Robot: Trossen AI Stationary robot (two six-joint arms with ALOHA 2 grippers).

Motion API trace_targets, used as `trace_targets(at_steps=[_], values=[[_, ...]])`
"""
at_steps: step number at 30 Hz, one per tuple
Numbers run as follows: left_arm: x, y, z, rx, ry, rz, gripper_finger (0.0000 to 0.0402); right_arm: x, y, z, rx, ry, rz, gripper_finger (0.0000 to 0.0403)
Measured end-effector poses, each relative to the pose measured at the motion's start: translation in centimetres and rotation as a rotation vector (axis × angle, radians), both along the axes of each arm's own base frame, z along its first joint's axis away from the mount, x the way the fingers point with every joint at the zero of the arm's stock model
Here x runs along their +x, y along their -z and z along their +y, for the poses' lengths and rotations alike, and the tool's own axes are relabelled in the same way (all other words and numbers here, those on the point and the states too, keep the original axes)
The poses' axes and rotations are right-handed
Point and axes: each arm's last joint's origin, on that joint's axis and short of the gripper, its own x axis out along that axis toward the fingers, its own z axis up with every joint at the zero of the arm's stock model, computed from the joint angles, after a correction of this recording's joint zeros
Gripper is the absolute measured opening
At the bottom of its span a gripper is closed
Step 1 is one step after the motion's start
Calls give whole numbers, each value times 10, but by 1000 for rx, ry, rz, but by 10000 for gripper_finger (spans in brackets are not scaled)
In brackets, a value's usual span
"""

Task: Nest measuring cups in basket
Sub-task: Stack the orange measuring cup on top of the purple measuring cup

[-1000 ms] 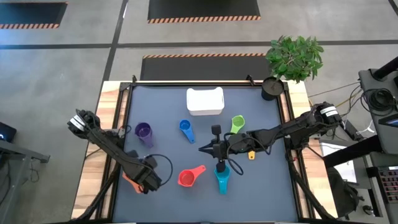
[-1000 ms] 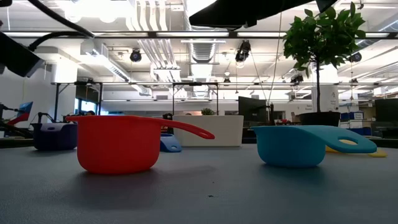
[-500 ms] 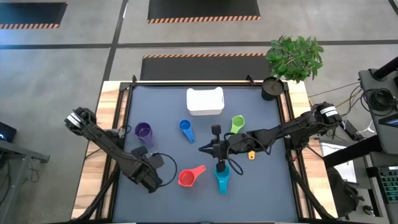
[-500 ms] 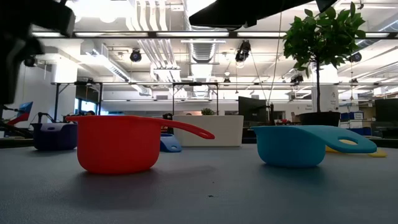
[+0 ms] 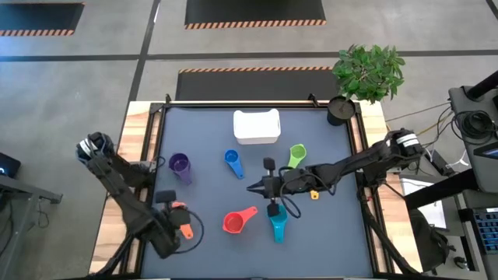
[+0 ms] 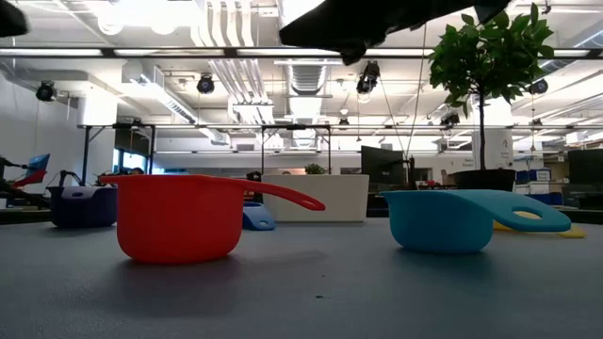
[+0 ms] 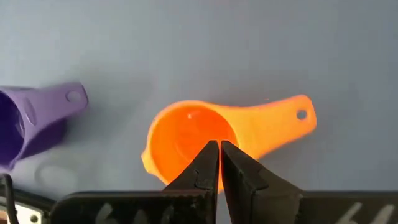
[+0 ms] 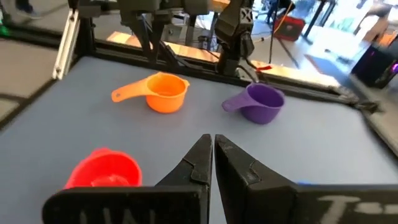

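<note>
Left hand (image 7: pixel 219 163), fingers closed and empty, above the orange measuring cup (image 7: pixel 186 134); right hand (image 8: pixel 213 155) closed mid-bench, basket (image 5: pixel 256 126) at 12 o'clock.

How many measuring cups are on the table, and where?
7: purple at the left, orange near the left pincer, blue and green below the basket, red, teal, and yellow mostly hidden under the right arm.

A dark grey table (image 5: pixel 210 140) with wooden side rails carries a black round pot (image 5: pixel 339 110) at its far right corner, a leafy plant (image 5: pixel 369 71) grows out of that pot, and hazard-striped mats (image 5: pixel 254 11) lie on the floor beyond.
</note>
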Motion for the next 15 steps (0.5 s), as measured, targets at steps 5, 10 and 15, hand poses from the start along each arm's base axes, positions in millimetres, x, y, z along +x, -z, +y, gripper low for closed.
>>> trace_targets(at_steps=[5,10,15], values=[[-17,-6,-7,63,27,-134,0,34,8,9,33,-9,35,9],[-28,-14,-10,71,29,-252,0,74,12,19,26,-8,62,9],[-40,-14,-15,41,26,-263,0,112,24,29,29,-8,46,9]])
